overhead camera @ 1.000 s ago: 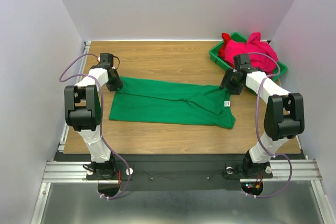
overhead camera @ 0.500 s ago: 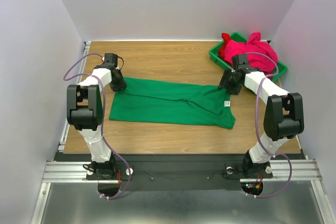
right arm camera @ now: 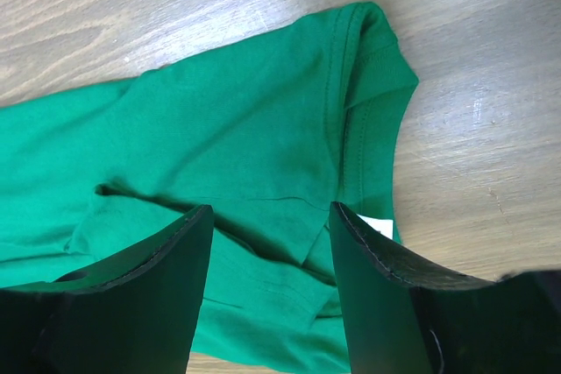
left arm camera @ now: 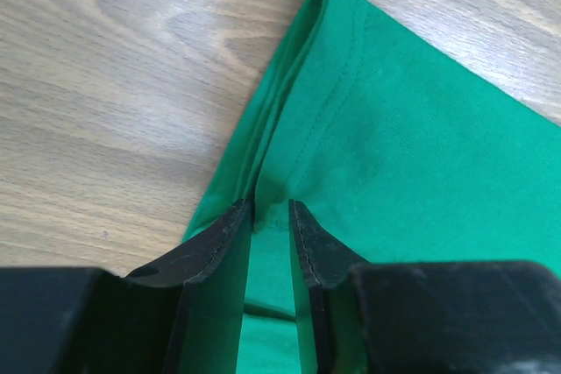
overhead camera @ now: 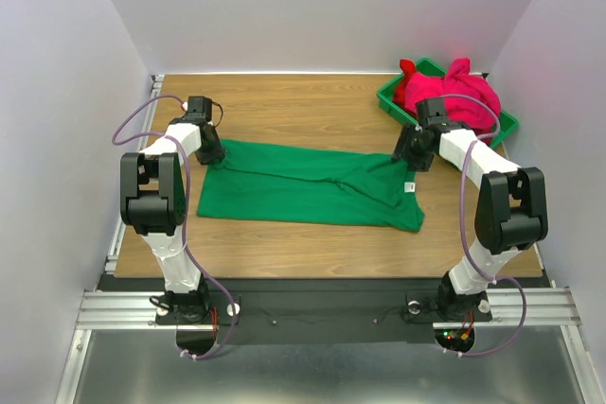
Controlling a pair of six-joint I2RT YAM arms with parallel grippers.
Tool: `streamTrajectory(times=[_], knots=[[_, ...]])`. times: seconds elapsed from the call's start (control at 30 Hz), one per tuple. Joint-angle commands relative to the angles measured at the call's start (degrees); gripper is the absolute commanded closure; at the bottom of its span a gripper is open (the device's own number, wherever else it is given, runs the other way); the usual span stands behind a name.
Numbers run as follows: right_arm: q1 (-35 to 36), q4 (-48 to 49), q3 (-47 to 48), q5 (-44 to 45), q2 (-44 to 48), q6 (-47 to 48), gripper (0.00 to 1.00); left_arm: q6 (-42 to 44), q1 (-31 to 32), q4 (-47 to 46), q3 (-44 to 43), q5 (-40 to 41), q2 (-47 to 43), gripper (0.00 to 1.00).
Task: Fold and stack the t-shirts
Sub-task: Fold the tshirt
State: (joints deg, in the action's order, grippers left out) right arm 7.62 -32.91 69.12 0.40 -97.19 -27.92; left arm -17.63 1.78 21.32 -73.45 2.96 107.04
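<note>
The green t-shirt (overhead camera: pixel 312 186) is laid across the table (overhead camera: pixel 303 101), its long axis run from arm to arm — its far-left corner is under the narrowed left gripper (left arm camera: pixel 272 208), while its collar end is straddled, not clamped, by the spread right gripper (right arm camera: pixel 272 216).

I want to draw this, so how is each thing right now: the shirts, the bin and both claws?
green t-shirt: partly folded, lying flat on the table.
pink t-shirt: crumpled in the bin.
red t-shirt: crumpled in the bin, beside the pink one.
green bin: upright, holding both shirts.
left gripper: partly open, over the green t-shirt's edge.
right gripper: open, over the collar end.
</note>
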Motion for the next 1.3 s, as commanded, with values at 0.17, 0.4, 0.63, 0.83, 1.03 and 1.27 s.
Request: streamTrajectory(times=[0.17,0.4,0.63,0.83,1.03,1.27], knots=[[1.9,1.0,3.0,-0.1,-0.5,-0.6,0.39,0.8,0.3,-0.3,1.5,0.7,0.2,0.73],[5.1,0.9,6.5,-0.1,-1.2,0.5,0.39,1.3,0.3,-0.4,1.9,0.7,0.4,0.95],[10.6,0.9,10.9,-1.6,-5.2,1.4,0.39,1.4,0.3,0.1,1.4,0.7,-0.5,1.00],[15.0,1.0,15.0,-1.6,-11.5,1.6,0.39,1.4,0.3,0.8,0.8,0.6,-2.0,1.00],[15.6,0.9,16.8,-0.8,-14.2,1.8,0.39,1.3,0.3,1.0,1.4,-0.1,-2.1,1.00],[15.6,0.9,16.3,0.9,-14.9,2.4,0.44,1.6,0.3,1.1,1.8,-0.1,-2.4,1.00]])
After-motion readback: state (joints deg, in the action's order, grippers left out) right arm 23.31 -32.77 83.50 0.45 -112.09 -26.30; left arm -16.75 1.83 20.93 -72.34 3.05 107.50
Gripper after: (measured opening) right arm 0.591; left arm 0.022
